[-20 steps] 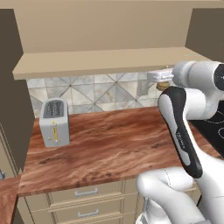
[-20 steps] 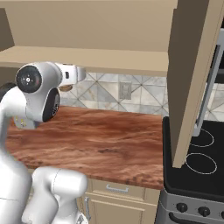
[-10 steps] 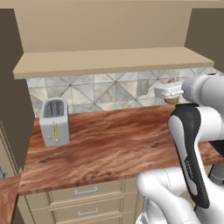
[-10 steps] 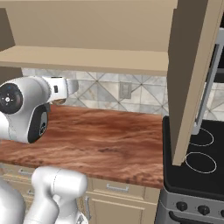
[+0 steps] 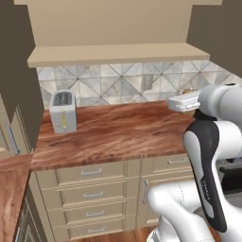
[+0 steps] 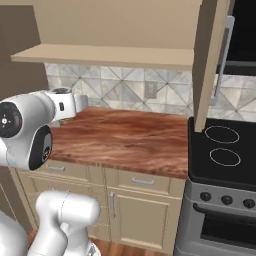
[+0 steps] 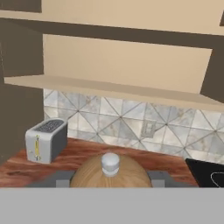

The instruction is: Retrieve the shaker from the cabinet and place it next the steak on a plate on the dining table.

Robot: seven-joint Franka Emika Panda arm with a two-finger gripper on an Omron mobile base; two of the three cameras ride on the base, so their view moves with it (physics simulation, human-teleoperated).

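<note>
Between the worktop [image 5: 118, 132] and the cabinet [image 5: 113, 54] shelf board runs a wide open gap, with the toaster [image 5: 63, 111] standing alone at its left end, a dark side panel closing that end, and the stove [image 6: 222, 155] lying right of the worktop.

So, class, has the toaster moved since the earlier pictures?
No. The toaster still stands against the tiled wall at the worktop's left end; the whole view shifted, so the camera moved.
</note>
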